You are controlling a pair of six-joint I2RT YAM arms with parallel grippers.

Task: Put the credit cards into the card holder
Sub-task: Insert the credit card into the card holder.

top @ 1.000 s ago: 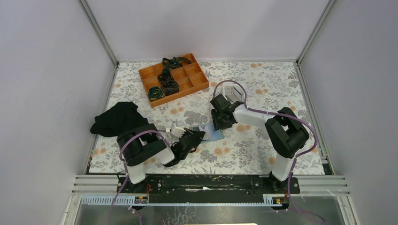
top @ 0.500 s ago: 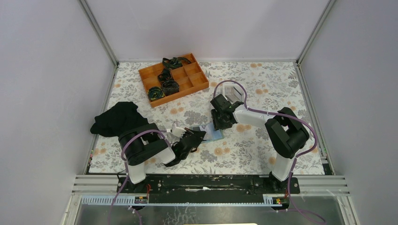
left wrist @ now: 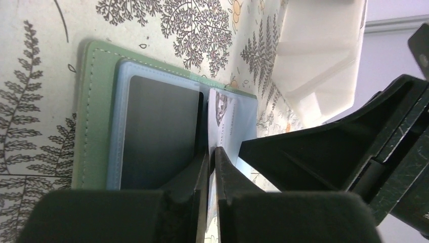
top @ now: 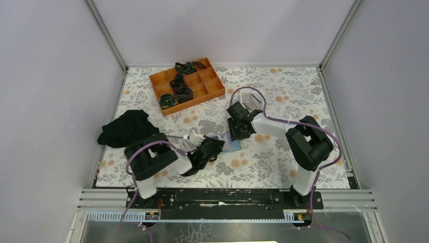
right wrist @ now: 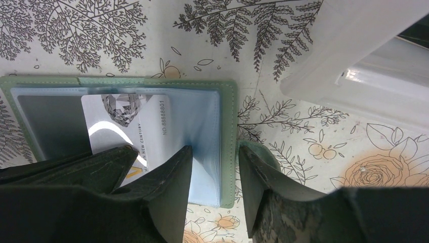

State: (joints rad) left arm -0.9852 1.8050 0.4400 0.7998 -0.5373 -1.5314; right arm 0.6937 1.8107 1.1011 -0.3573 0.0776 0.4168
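As my left gripper (left wrist: 211, 154) pinches the white printed plastic card (left wrist: 227, 121), right gripper (right wrist: 213, 149) parted astride the soft sage-green wallet (left wrist: 93, 126), skew may jam it.

This looks like a robot test lab, not a home. A black and white left robot arm (top: 152, 163) and a matching right robot arm (top: 306, 144) are bolted to a long black metal bar (top: 222, 197) at the near edge of a counter with a white flower-print cloth (top: 283, 86) on it. Plain pale grey walls (top: 50, 76) stand on three sides, joined by silver metal rails (top: 106, 35). Thin purple cables (top: 247, 88) loop along the arms.
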